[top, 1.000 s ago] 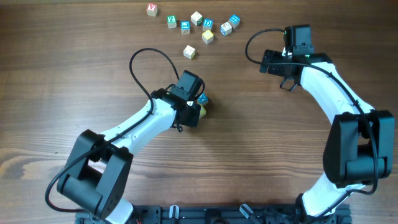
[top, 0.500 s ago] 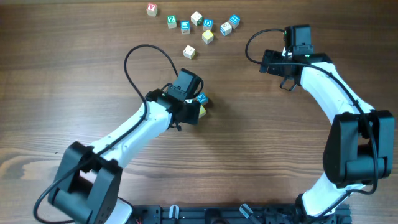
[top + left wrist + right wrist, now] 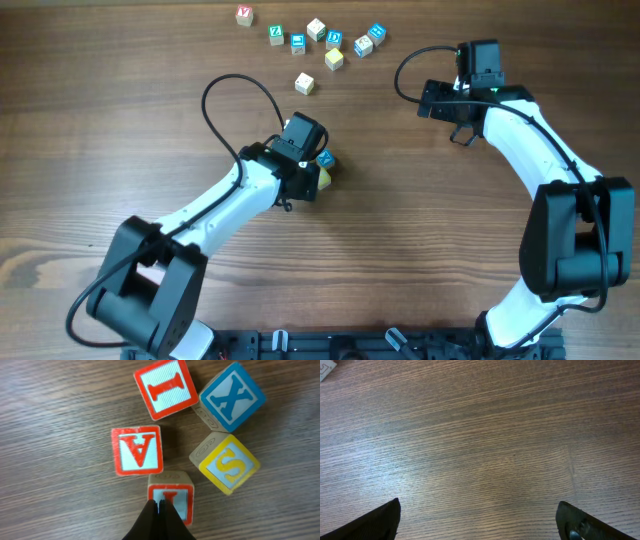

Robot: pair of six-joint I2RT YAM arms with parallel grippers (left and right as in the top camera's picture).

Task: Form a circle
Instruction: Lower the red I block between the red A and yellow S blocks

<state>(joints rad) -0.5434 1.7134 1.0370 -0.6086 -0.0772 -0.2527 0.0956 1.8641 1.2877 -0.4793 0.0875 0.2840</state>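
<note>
Overhead, a tight ring of five small wooden letter cubes (image 3: 324, 165) lies just left of centre, mostly hidden under the left arm. The left wrist view shows its members: red I cube (image 3: 166, 387) at top, blue X cube (image 3: 232, 396) upper right, yellow S cube (image 3: 225, 462) at right, red A cube (image 3: 137, 450) at left, and a red-lettered cube (image 3: 172, 494) bottom centre. The left pincer (image 3: 159, 508) is pinched to a point, gripping nothing, its tips over that bottom cube. The right pincer (image 3: 479, 522) gapes wide above bare brown wooden tabletop (image 3: 480, 435). Loose lettered wooden cubes (image 3: 334, 58) lie along the overhead frame's top
</note>
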